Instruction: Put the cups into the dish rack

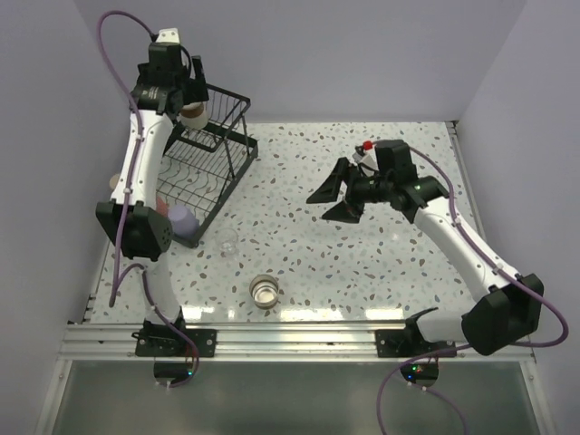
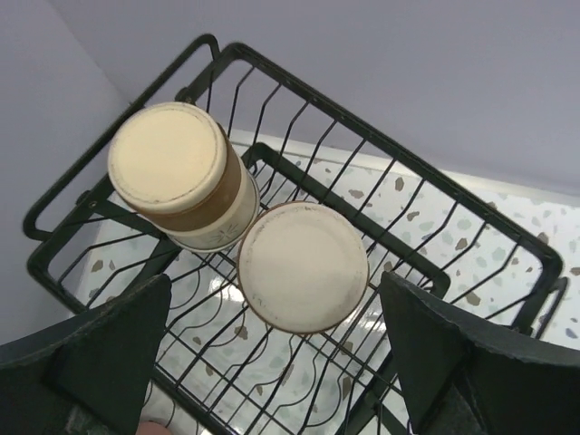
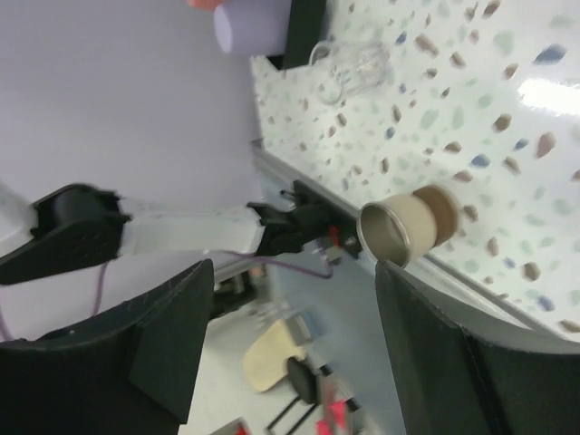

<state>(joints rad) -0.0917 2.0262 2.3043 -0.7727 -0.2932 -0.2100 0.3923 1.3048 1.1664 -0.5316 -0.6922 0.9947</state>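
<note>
The black wire dish rack (image 1: 217, 149) stands at the far left. My left gripper (image 1: 193, 86) hovers over its basket (image 2: 507, 249), open and empty (image 2: 276, 362). Two cups sit upside down in the basket: a pale one with a brown band (image 2: 181, 177) and one with a pale round bottom (image 2: 304, 267). A lavender cup (image 1: 184, 219) and a red-pink cup (image 1: 161, 204) stand by the rack's near end. A clear glass (image 1: 229, 241) and a beige and brown cup (image 1: 265, 291) stand on the table. My right gripper (image 1: 322, 207) is open and empty above mid-table.
The speckled table (image 1: 362, 263) ends in a metal rail along the front (image 1: 299, 340). Purple walls close off the back and sides. The right wrist view shows the beige and brown cup (image 3: 403, 227), the clear glass (image 3: 353, 63) and the lavender cup (image 3: 249, 27).
</note>
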